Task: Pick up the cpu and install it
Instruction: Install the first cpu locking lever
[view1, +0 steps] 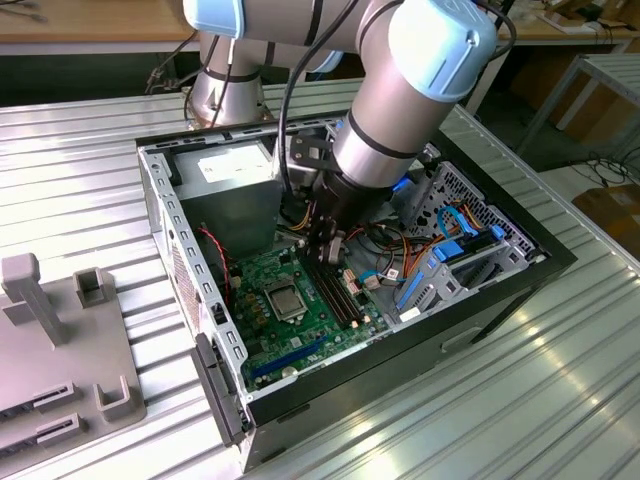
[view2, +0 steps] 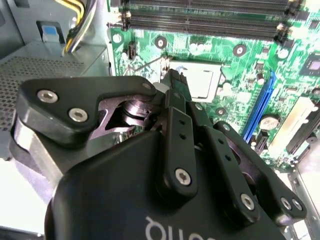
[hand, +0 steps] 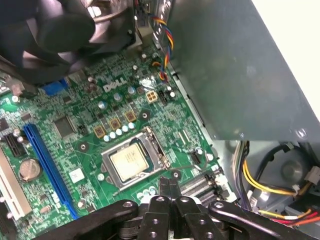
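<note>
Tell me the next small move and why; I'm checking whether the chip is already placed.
Probably lift the gripper straight up a little. In the first wrist view the cpu already lies flat inside its socket, and the gripper is shut on nothing, poised close beside the socket's edge.

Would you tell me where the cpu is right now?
The cpu sits in the socket on the green motherboard, inside the open computer case, just below the gripper.

A ribbed silver metal tabletop (view1: 80, 190) fills most of the frame, bright light glinting off its grooves at lower right, with a wooden bench (view1: 90, 22) across the top and a grey metal table frame (view1: 590, 85) at upper right.
</note>
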